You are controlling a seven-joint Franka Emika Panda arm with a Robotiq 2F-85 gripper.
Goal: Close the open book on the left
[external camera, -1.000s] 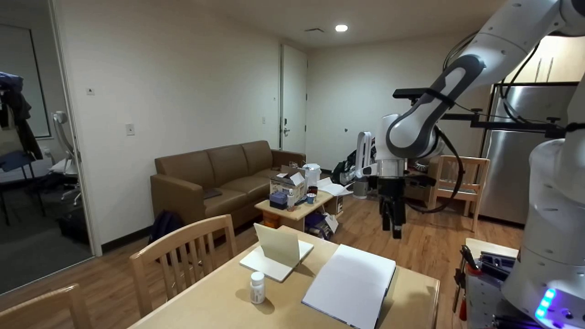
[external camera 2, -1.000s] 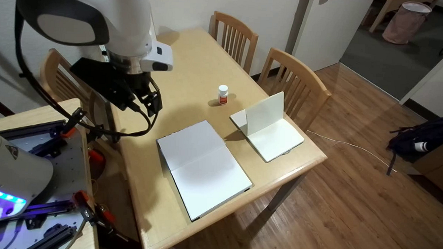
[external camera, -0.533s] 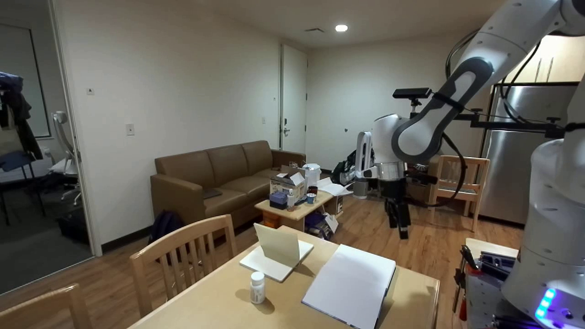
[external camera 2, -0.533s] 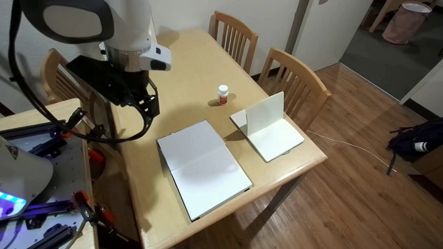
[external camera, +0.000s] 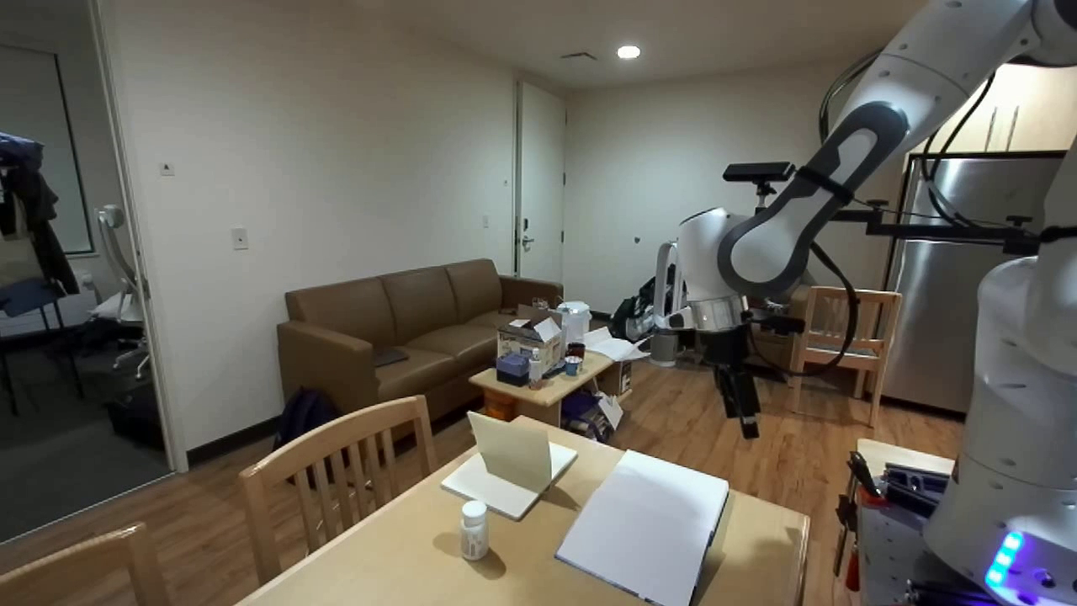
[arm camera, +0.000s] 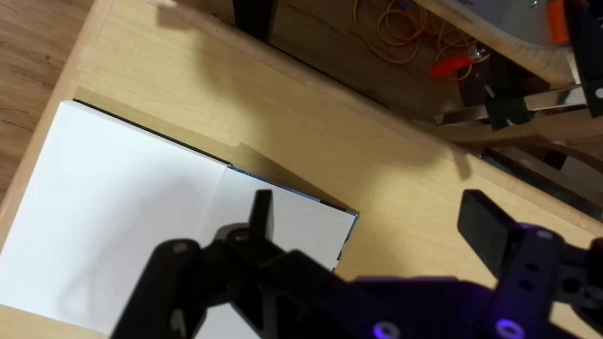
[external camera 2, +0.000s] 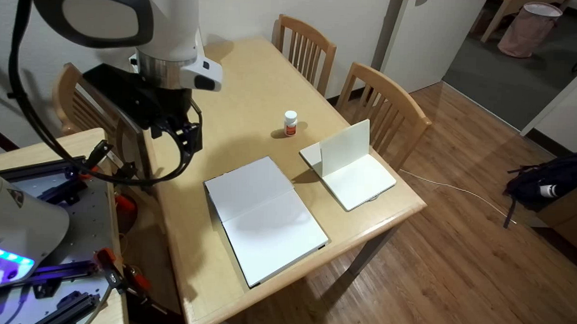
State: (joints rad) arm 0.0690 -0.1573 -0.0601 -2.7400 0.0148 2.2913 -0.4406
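The large book (external camera: 648, 526) lies open on the table in both exterior views (external camera 2: 269, 223), its plain white pages facing up. In the wrist view the book (arm camera: 122, 202) shows a thin blue printed cover edge along one half, and that half's corner casts a shadow as if slightly raised. My gripper (arm camera: 370, 212) is open and empty. One finger appears over the book's page and the other over bare table beside it. In both exterior views the gripper (external camera: 740, 417) hangs above the table, apart from the book; it is dark there (external camera 2: 191, 137).
A smaller cream-white book (external camera 2: 350, 169) stands partly open with one leaf upright beside the large book. A white pill bottle (external camera 2: 290, 123) stands on the table (external camera 2: 243, 93). Chairs (external camera 2: 386, 108) line the far side. A clamp (arm camera: 461, 61) shows at the robot's stand.
My wrist has tilted, and the gripper has shifted slightly away from the large book. Both books and the bottle have not moved.
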